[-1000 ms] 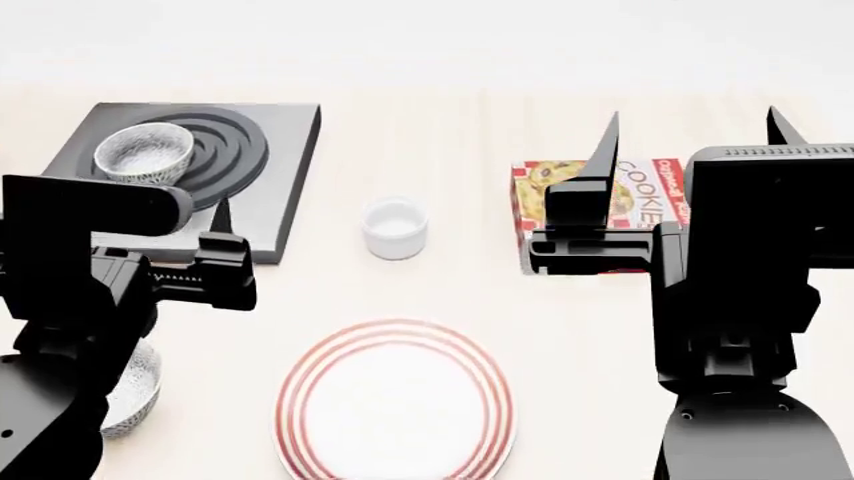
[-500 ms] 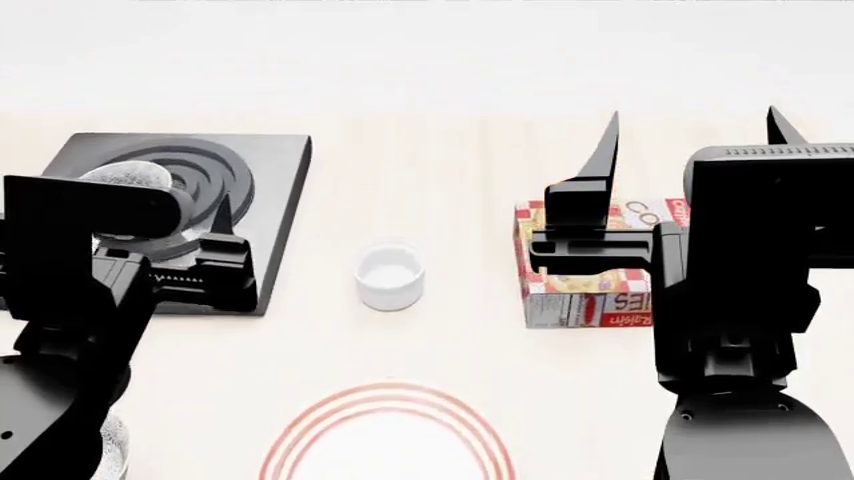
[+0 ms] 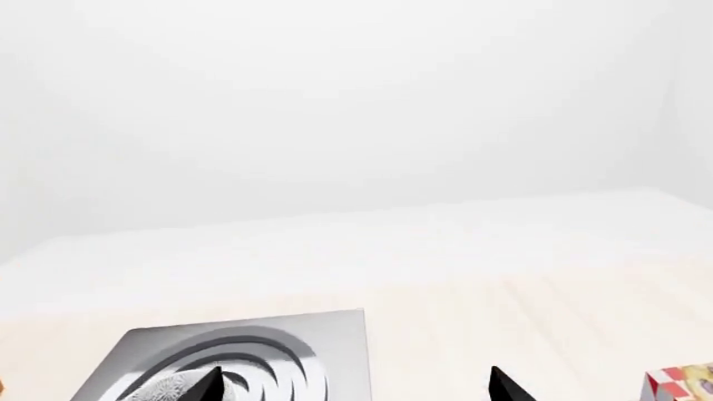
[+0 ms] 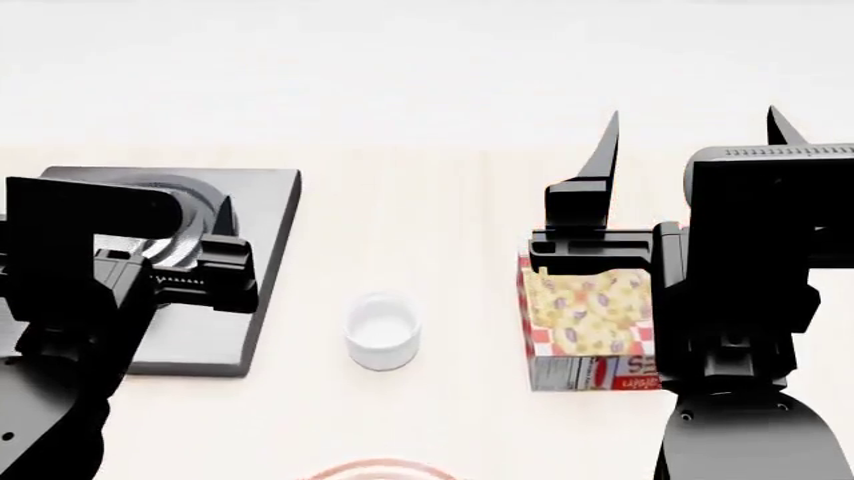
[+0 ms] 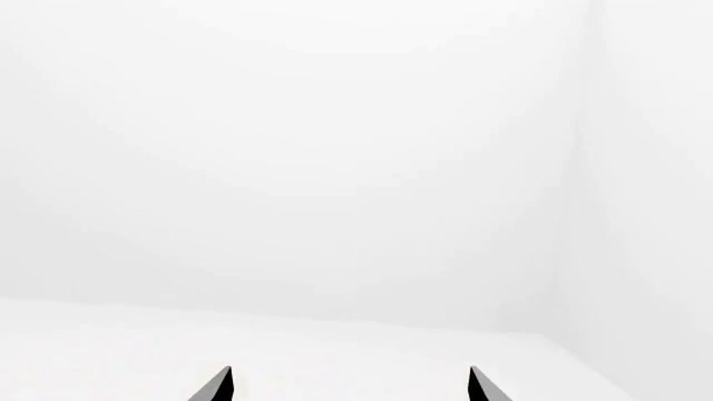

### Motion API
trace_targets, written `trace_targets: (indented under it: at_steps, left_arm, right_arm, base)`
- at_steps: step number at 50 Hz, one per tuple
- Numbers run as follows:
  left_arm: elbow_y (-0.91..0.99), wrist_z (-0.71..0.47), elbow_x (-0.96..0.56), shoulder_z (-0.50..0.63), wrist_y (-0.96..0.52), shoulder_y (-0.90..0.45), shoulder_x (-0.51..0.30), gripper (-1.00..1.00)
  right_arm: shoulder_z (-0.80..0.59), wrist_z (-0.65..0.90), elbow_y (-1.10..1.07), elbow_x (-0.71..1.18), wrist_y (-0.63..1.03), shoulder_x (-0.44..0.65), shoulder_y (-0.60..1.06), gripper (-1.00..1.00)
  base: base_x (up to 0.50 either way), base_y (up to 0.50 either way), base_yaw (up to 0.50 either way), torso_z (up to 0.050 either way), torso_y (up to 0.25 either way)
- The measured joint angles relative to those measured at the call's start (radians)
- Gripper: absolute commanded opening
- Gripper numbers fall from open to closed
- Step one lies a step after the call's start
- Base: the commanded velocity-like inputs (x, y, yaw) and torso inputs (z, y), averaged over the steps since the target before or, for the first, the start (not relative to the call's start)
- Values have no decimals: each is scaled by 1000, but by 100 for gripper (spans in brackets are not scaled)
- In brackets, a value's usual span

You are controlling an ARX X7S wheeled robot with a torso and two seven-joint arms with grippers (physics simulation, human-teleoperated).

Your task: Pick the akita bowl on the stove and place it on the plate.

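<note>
The dark grey stove [image 4: 247, 270] lies at the left of the table, partly behind my left arm. Of the akita bowl only a speckled sliver [image 3: 179, 391] shows in the left wrist view, on the burner rings beside one fingertip; in the head view my left arm hides it. Just the red-ringed top edge of the plate [image 4: 380, 467] shows at the bottom of the head view. My left gripper [image 3: 354, 386] is open above the stove's near right part. My right gripper [image 4: 694, 115] is open and raised above the table's right side, holding nothing.
A small plain white cup [image 4: 383, 332] stands between the stove and a cookie box [image 4: 587, 330], which lies under my right arm. The cookie box's corner [image 3: 685, 383] also shows in the left wrist view. The table's far edge meets a white wall.
The head view has shifted: stove, cup and box slid down the picture, and the plate is nearly out at the bottom. The bowl on the stove went behind my left arm.
</note>
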Motion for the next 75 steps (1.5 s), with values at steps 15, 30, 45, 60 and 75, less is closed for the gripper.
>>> trace_targets:
  at_steps: [15, 30, 45, 60, 75]
  left_arm:
    - [4, -6, -8, 3, -3, -1, -3, 100]
    - [-4, -10, -17, -1, -26, -55, -10, 100]
    - [-110, -4, -28, -20, -87, -257, -2, 100]
    - [-368, 4, -13, -34, -86, -469, 27, 100]
    - [-602, -33, 5, -62, -40, -587, 68, 100]
  right_arm:
    - [-2, 5, -3, 6, 3, 3, 1, 100]
    - [-3, 9, -4, 12, -3, 6, 0, 100]
    - [-2, 14, -6, 19, -6, 8, -2, 100]
    - [-3, 18, -6, 25, -6, 11, -2, 100]
    - [-4, 22, -9, 32, -7, 14, -4, 100]
  base:
    - [244, 0, 0, 0, 0]
    - [78, 0, 0, 0, 0]
    - [0, 0, 0, 0, 0]
    - [0, 0, 0, 0, 0]
    - [0, 0, 0, 0, 0]
